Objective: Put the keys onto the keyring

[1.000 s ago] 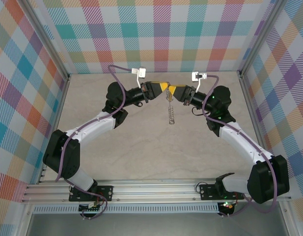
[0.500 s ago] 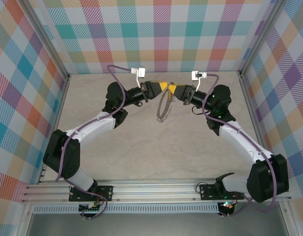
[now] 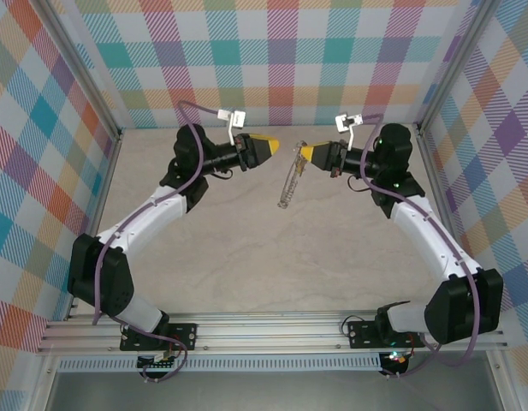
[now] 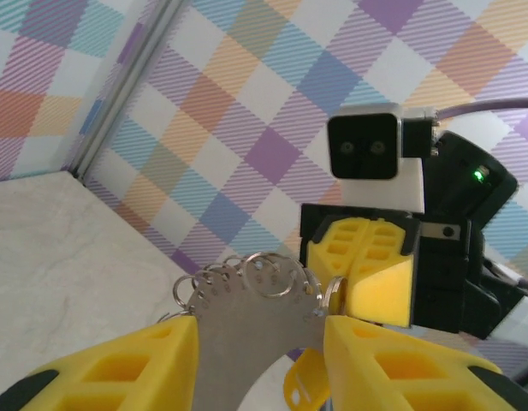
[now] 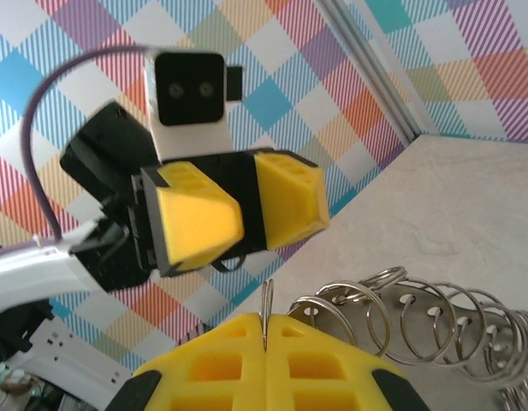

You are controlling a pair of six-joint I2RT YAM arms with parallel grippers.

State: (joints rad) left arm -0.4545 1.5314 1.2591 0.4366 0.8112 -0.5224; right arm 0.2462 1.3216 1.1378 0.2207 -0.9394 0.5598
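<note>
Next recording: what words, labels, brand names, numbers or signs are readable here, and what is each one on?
None can be read. The wrist camera housing, the yellow end effector fingers, the keyring and the plaid walls carry no lettering, numbers or logos that can be made out.

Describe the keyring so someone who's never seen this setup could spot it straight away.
Look to the far end of the pale table, where the left gripper and right gripper point their yellow tips at each other. The keyring hangs from the shut right gripper, above the tabletop. It is a silvery ring with small wire loops along its rim, and it alone dangles freely.
</note>
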